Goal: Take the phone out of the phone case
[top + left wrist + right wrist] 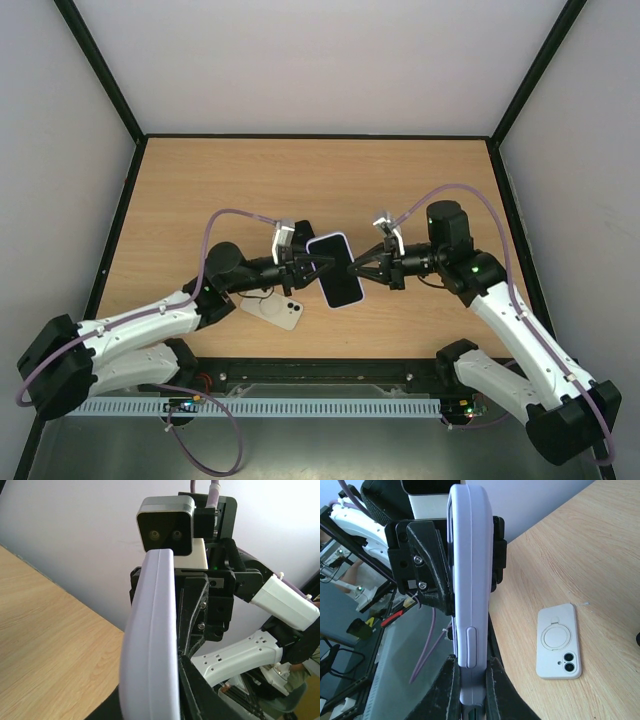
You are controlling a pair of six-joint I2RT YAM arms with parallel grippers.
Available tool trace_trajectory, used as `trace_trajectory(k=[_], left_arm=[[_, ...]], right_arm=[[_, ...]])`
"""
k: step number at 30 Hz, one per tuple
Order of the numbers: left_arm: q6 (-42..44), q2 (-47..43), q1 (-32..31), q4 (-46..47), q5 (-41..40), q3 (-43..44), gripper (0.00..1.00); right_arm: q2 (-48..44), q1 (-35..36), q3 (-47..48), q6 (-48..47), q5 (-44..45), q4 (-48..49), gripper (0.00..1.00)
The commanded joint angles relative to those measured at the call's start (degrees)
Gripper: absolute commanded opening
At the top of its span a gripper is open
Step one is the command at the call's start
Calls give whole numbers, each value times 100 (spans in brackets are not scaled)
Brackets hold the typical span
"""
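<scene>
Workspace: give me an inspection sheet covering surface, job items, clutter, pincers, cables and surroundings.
Surface: wooden table, no marks seen.
Job's things: phone in its lilac case, held off the table, screen up.
Clutter: white case with ring stand, lying back-up by the left arm.
Pincers: left pincer and right pincer each shut on the phone, at opposite sides.
Cables: lilac cable arcs over each arm.
Surroundings: pale walls, black frame posts.
</scene>
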Motion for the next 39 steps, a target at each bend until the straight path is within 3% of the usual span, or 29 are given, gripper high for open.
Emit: trace_trajectory(k=[1, 5, 10, 19, 23, 30, 36, 39], left_arm=[[76, 16, -17, 177, 352, 385, 14], [410, -52, 90, -582, 666, 748, 9], [492, -120, 436, -1214, 1175, 1090, 6], [509, -7, 1067, -1813, 2459, 1652, 2], [127, 171, 1069, -1319, 2719, 1738, 2], [-55, 364, 1028, -1040, 2894, 1912, 2], [-77, 461, 966, -960, 2916, 1925, 2], [-117, 523, 931, -885, 2940, 1925, 2]], right_arm=[[-154, -23, 99, -161, 31, 143, 4], [-135, -23, 270, -474, 138, -221, 12], [-85, -23, 495, -1046, 302, -796, 49], [-253, -23, 858, -3494, 462, -2560, 70], [-230, -7, 786, -3972, 647, -2616, 70], [459, 370, 1218, -4732, 195, -3344, 55], [217, 818, 995, -4059, 344, -2560, 53], [74, 896, 824, -3776, 428, -2192, 47]])
